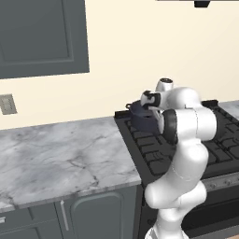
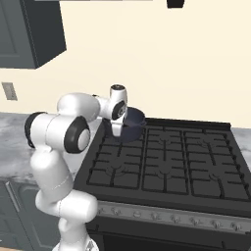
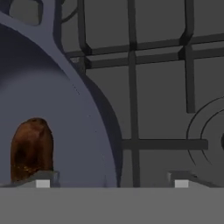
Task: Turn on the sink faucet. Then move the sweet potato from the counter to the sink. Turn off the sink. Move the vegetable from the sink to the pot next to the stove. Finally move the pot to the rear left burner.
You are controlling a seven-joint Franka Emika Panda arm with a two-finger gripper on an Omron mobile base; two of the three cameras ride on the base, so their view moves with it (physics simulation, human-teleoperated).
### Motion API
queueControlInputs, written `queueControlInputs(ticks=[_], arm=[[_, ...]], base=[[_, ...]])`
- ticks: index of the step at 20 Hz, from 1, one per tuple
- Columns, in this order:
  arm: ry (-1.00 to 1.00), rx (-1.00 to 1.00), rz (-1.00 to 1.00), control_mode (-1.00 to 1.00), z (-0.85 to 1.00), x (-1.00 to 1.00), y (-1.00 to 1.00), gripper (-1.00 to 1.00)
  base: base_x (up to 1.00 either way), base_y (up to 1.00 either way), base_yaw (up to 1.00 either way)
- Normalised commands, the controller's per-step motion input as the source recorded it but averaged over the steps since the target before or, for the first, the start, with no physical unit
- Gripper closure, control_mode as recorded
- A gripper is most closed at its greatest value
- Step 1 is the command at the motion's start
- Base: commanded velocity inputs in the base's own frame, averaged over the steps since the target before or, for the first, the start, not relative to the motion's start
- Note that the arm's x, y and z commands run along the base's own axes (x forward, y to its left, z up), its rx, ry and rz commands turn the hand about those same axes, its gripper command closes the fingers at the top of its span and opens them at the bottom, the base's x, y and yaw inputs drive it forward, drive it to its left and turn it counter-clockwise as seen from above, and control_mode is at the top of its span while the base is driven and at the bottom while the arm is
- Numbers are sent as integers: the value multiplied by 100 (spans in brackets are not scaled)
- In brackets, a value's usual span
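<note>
Item: dark blue-grey round metal pot (image 2: 131, 128), standing on the black cast-iron grate of the stove (image 2: 166, 162) at its rear left corner, over the rear left burner, close to the back edge beneath the cream wall (image 2: 171, 63); one small loop handle (image 1: 129, 106) projects from the rim toward the counter side in the left base view. Contents: one reddish-brown oblong sweet potato (image 3: 31, 148), lying inside the pot against its curved inner wall, seen in the hand view just above the left fingertip. Attendant: the white arm's two-finger gripper (image 3: 109, 183), poised over the pot's rim, its left fingertip (image 3: 42, 183) above the pot's interior and its right fingertip above the bare grate; the jaws stand spread wide apart and pinch nothing, the rim passing between them without visible contact. In both base views the white wrist covers part of the pot's near side. Surroundings: grate bars and the ring of a neighbouring burner (image 3: 210, 135) lie to the right of the pot in the hand view; a row of control knobs (image 2: 171, 218) runs along the stove's front edge; a grey-veined marble counter (image 1: 56, 158) adjoins the stove's left edge, over dark grey base cabinets (image 1: 88, 217); a dark grey wall cabinet (image 1: 42, 37) hangs above the counter, with a pale wall outlet (image 1: 7, 104) below it near the counter's back edge.
</note>
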Motion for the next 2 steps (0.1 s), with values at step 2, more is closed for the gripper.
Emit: queueControlInputs(ticks=[2], arm=[[-6,0,0,-100,39,-13,-3,-100]], base=[[0,0,0]])
